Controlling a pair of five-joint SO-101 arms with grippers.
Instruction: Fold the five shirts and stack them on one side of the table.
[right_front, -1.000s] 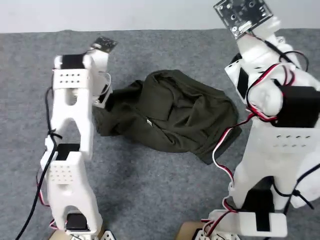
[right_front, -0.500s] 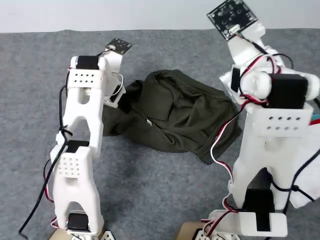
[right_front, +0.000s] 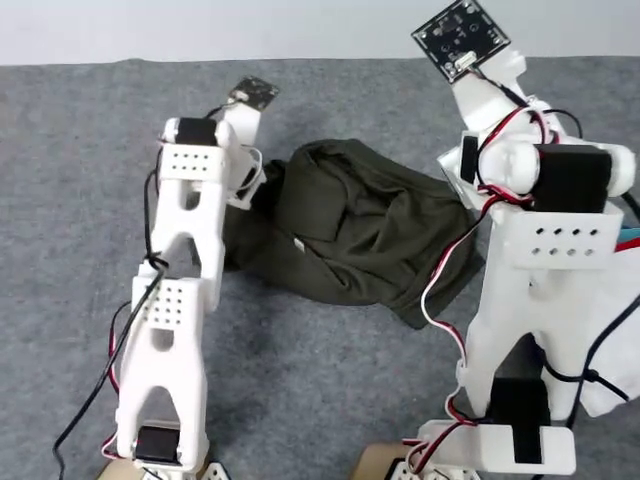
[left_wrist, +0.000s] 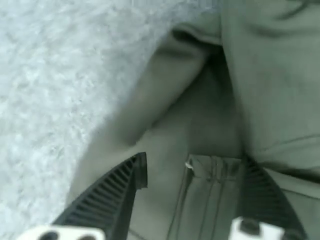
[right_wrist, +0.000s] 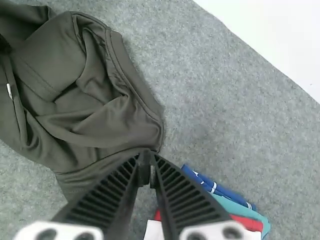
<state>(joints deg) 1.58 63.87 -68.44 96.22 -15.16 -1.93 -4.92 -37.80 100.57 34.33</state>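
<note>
Folding the dark green shirt (right_front: 350, 230), bunched mid-table, looks barely begun. Its left edge sits under the left gripper (left_wrist: 192, 182), fingers wide apart; the right gripper (right_wrist: 148, 167) is squeezed together. Next, the left one should probably grab cloth.

A crumpled shirt (right_front: 350, 235) lies in the middle of the table (right_front: 70, 200), between the two arms. The left arm stands on the shirt's left side, and the left gripper (left_wrist: 195, 165) hangs over the shirt's left part, one finger above the cloth's edge near the bare table, the other farther in over the folds. The right arm stands on the shirt's right side, and the right gripper (right_wrist: 150, 159) sits over the shirt's right-hand edge. A stack of folded shirts (right_wrist: 225, 205) lies on the table near that edge, apart from the crumpled shirt, with a strip of table between them
</note>
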